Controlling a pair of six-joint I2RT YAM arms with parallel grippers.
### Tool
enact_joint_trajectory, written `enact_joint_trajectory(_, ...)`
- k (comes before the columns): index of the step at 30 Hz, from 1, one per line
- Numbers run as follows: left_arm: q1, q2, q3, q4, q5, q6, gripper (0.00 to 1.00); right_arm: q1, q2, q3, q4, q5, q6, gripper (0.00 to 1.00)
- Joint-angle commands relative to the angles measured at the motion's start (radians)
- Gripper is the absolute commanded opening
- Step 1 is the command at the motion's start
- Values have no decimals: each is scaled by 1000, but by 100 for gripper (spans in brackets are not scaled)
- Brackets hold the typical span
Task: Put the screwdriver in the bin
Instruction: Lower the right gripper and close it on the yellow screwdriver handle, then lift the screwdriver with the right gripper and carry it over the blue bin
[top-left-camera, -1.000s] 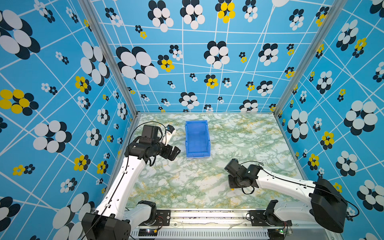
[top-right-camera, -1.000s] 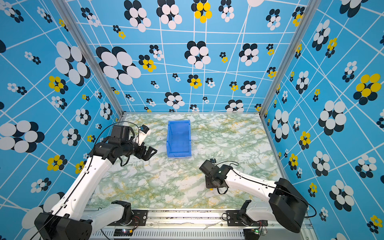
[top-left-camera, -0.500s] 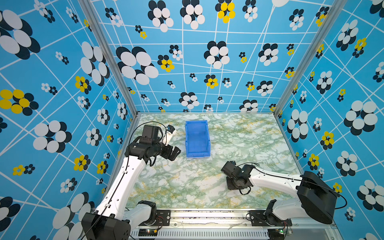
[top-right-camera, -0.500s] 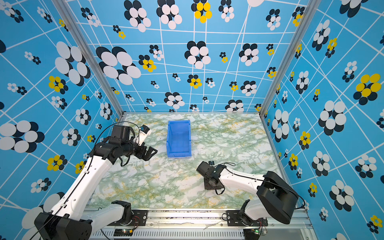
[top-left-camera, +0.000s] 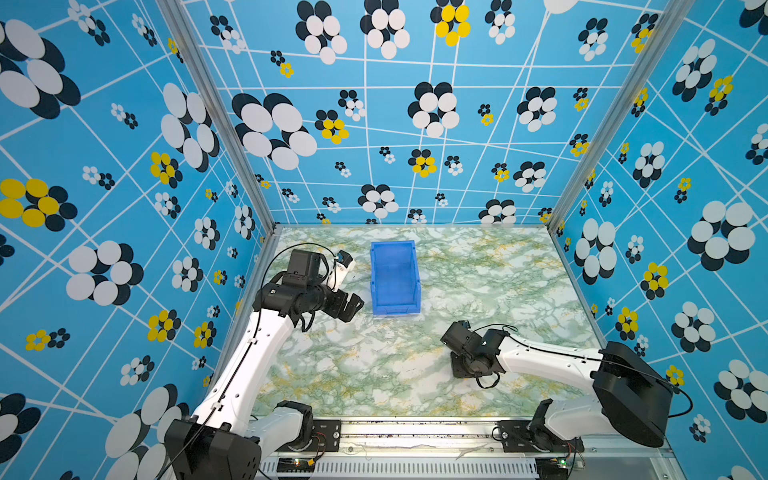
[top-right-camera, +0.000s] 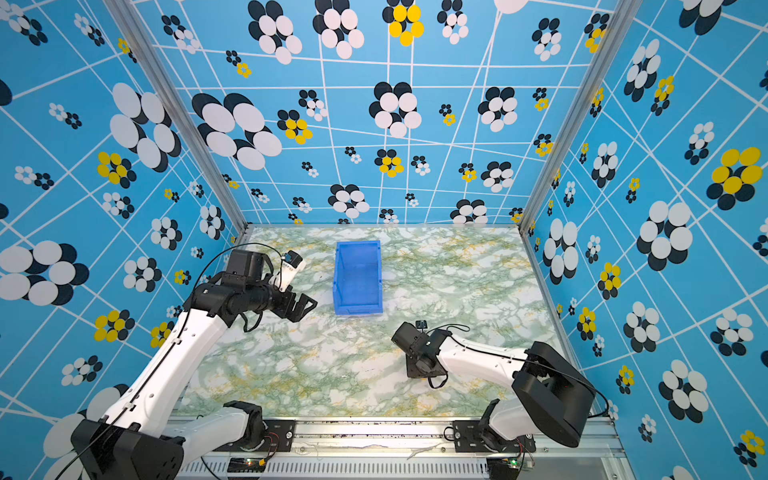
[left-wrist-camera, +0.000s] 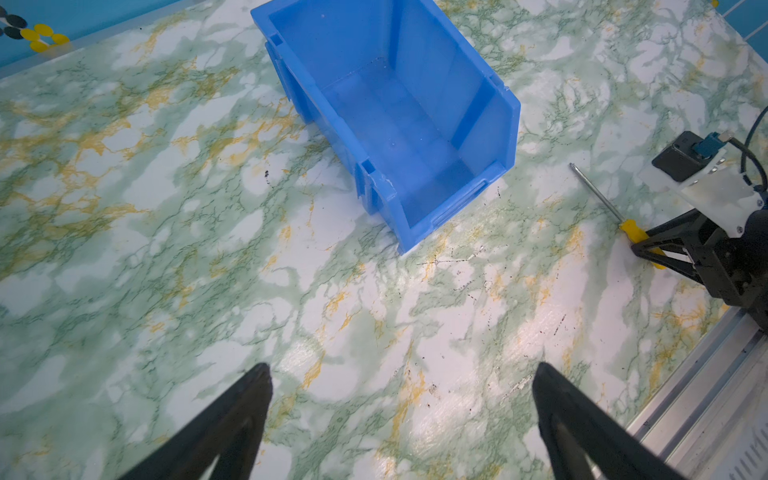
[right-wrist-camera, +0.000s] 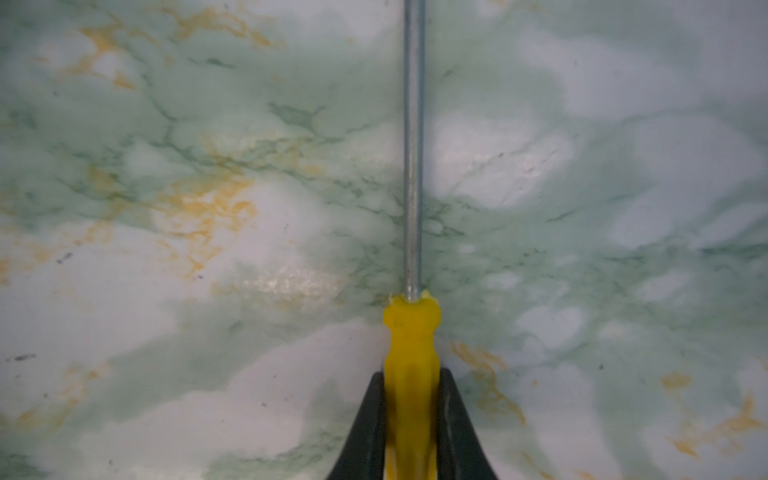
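Blue flower-print walls (top-left-camera: 124, 166); green-veined marble table (top-left-camera: 374, 374).

Both top views, we list:
- bin (top-left-camera: 394, 277), upright, middle of the table toward the back.
- left gripper (top-left-camera: 352, 305), near the bin's front left corner, not touching it.
- right arm (top-left-camera: 540, 360), low over the table, nearer the front and to the right of the bin. The screwdriver cannot be made out from here.

Left wrist view:
- left gripper spread wide above the table.
- screwdriver (left-wrist-camera: 629, 230) lying on the table outside the bin, near its low front end.
- right gripper (left-wrist-camera: 643, 249) pinching the yellow handle.

Right wrist view: we see both jaws pressed against the handle, with the shaft running straight ahead over the marble.
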Motion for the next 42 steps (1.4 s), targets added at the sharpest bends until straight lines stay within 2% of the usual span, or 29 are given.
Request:
enact_joint_trajectory(1,-9,7,25,-5,-14,10,99,5,10,-29,5,-10,0,12)
enact_joint_trajectory(9,-37,-2,-20,23,-100,56,99,5,-93,1,-67,38,-33,9)
enact_joint_trajectory(13,-38,-10,-34,29,-109,71,99,5,-127,51,-109,56,-68,9)
enact_joint_trajectory(20,-40,-24,-38,13,-139,94,99,-1,-104,240,-163,91,-176,9)
enact_joint_trajectory(30,-40,-60,-52,1,-155,111,99,-54,130,626,-171,-11,-347,9)
enact_joint_trajectory(37,-40,-68,-30,0,-159,108,99,-106,346,875,-166,-95,-407,9)
enact_joint_trajectory(42,-41,-68,-21,-3,-149,106,99,-121,515,1059,-196,-113,-439,9)
